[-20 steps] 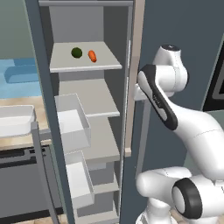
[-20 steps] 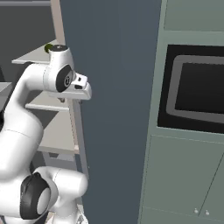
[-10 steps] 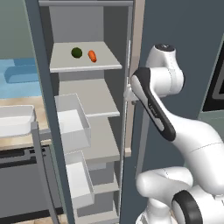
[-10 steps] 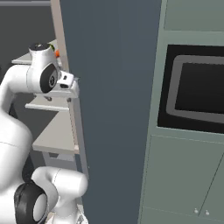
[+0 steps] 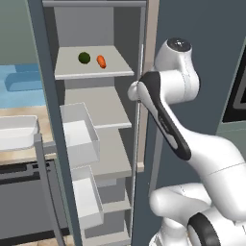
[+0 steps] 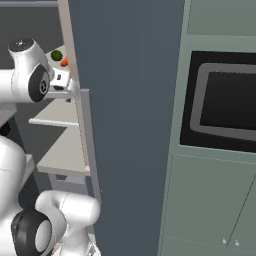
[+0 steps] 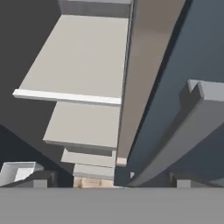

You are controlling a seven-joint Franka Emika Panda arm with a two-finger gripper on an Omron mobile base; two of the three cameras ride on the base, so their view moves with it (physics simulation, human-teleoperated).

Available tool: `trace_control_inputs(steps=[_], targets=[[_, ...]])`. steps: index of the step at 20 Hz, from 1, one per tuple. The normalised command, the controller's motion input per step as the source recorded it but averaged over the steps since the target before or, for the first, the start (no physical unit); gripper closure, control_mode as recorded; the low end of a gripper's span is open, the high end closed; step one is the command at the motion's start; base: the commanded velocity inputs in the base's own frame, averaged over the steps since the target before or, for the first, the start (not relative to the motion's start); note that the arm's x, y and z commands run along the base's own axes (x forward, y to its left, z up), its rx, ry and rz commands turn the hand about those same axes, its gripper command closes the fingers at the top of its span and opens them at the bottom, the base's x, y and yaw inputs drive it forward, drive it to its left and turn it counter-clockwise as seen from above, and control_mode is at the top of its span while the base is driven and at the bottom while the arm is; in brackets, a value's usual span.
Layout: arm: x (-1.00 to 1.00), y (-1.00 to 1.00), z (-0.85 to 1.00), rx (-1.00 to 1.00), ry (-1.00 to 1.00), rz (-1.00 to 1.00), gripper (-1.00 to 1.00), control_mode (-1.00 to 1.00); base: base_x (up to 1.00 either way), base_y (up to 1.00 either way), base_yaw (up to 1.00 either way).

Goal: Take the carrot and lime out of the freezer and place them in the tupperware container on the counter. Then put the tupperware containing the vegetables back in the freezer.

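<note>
Lime [image 5: 84, 58], carrot [image 5: 101, 61] on freezer [image 5: 93, 72] shelf

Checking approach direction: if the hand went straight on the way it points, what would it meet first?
Probably a freezer shelf or its side wall; depth is unclear, and the hand's own fingers are hard to make out.

Arm raised, hand [image 6: 69, 86] reaching forward, its fingers perhaps apart.

Glossy white rounded arm segments [image 5: 192, 139] with dark grey joint bands and caps.
</note>
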Motion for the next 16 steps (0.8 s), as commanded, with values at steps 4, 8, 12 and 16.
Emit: trace_control_inputs(steps=[4, 8, 12, 16], targets=[[0.06, 0.18, 0.45, 0.00, -0.22, 0.00, -1.00, -1.00, 0.00, 0.00, 0.00], [0.16, 0.22, 0.38, 0.00, -0.20, 0.00, -1.00, -1.00, 0.00, 0.00, 0.00], [0.20, 0.24, 0.29, 0.00, -0.21, 0.00, -1.00, -1.00, 0.00, 0.00, 0.00], [0.31, 0.25, 0.20, 0.00, -0.15, 0.00, -1.00, -1.00, 0.00, 0.00, 0.00]])
